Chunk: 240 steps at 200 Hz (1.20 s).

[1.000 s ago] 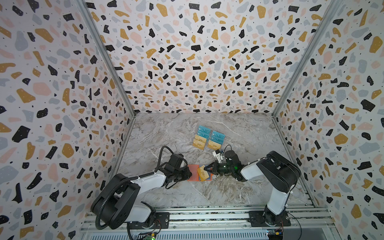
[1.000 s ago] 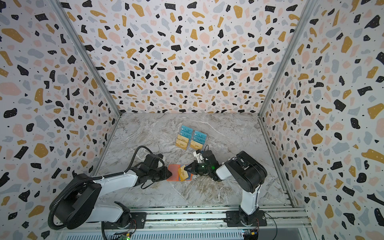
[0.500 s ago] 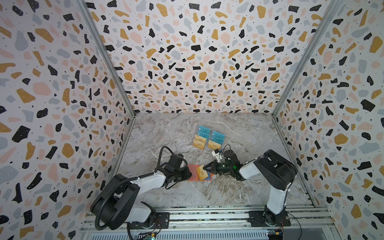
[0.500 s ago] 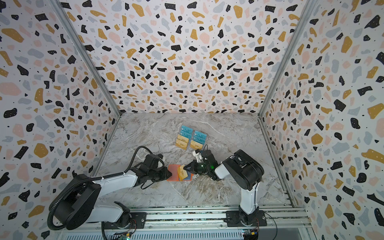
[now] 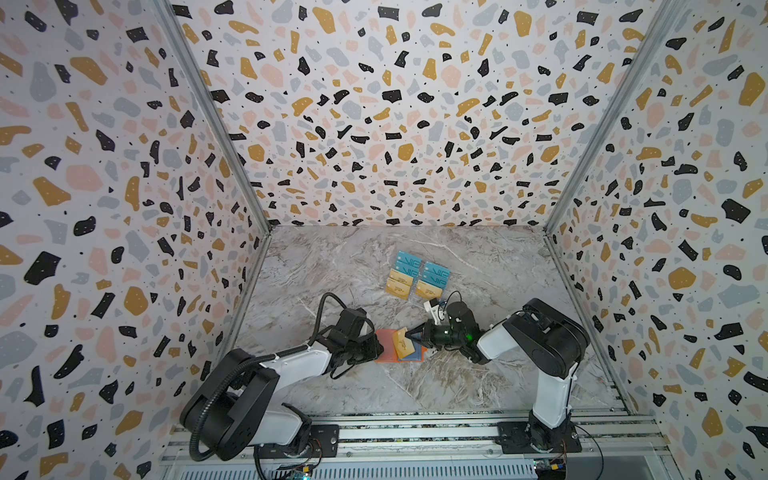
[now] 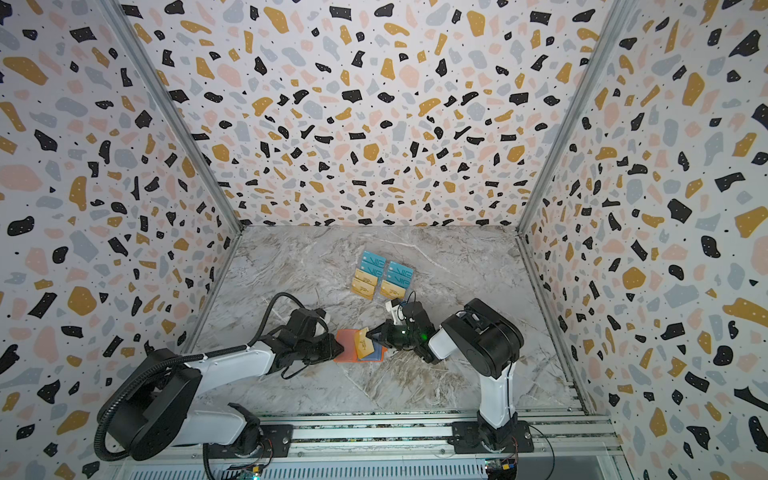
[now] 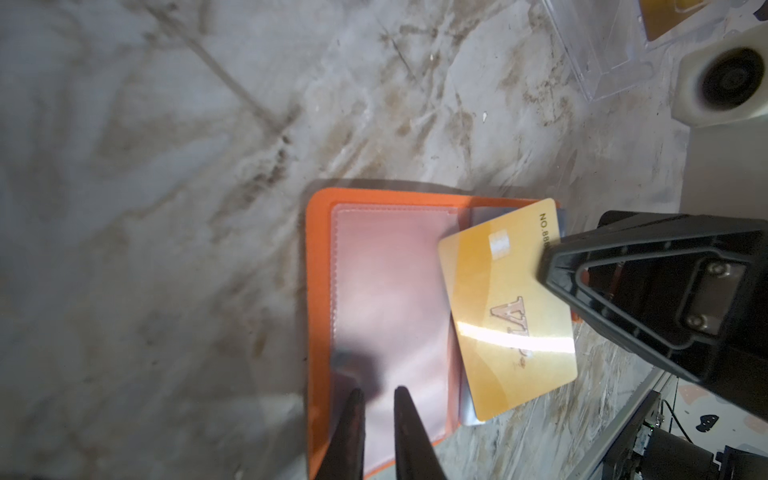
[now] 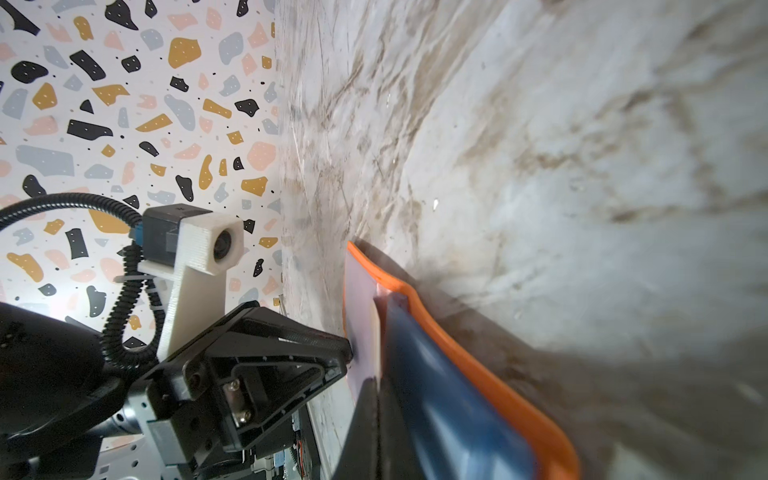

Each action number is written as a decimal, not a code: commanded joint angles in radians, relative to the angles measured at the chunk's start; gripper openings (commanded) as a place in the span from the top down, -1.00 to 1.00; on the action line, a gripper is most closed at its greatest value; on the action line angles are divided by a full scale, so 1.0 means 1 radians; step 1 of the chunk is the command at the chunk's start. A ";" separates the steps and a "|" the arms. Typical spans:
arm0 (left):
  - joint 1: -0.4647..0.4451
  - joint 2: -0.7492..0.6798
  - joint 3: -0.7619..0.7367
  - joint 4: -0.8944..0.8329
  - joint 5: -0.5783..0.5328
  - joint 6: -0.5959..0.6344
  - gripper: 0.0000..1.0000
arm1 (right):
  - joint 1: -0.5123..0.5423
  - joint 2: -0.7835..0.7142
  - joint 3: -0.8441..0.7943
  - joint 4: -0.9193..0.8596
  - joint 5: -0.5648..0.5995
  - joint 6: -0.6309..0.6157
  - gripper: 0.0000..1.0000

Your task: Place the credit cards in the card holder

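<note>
Credit card point(image 7: 507, 307), printed "NO.88…", is pinched by the right hand point(image 7: 547, 266) over the open card holder point(image 5: 384, 347), lower centre in both top views. The left hand point(image 7: 376, 395), narrowly parted, presses its sleeve point(image 7: 390, 291).

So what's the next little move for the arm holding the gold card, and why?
Probably the right gripper should tip the credit card flatter and nudge its free edge into the clear sleeve. The card hangs tilted over the open card holder, apparently not yet tucked in, while the left gripper rests on that sleeve.
</note>
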 commanded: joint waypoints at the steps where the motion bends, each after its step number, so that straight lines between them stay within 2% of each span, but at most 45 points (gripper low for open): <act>1: -0.002 -0.017 -0.021 -0.006 0.012 -0.004 0.64 | 0.015 0.014 -0.012 0.039 0.029 0.030 1.00; 125: -0.002 -0.008 -0.023 -0.008 0.014 -0.001 0.65 | 0.040 0.068 -0.014 0.125 0.068 0.060 1.00; 240: -0.002 -0.006 -0.022 -0.024 0.021 0.001 0.65 | 0.077 0.089 -0.066 0.267 0.161 0.112 1.00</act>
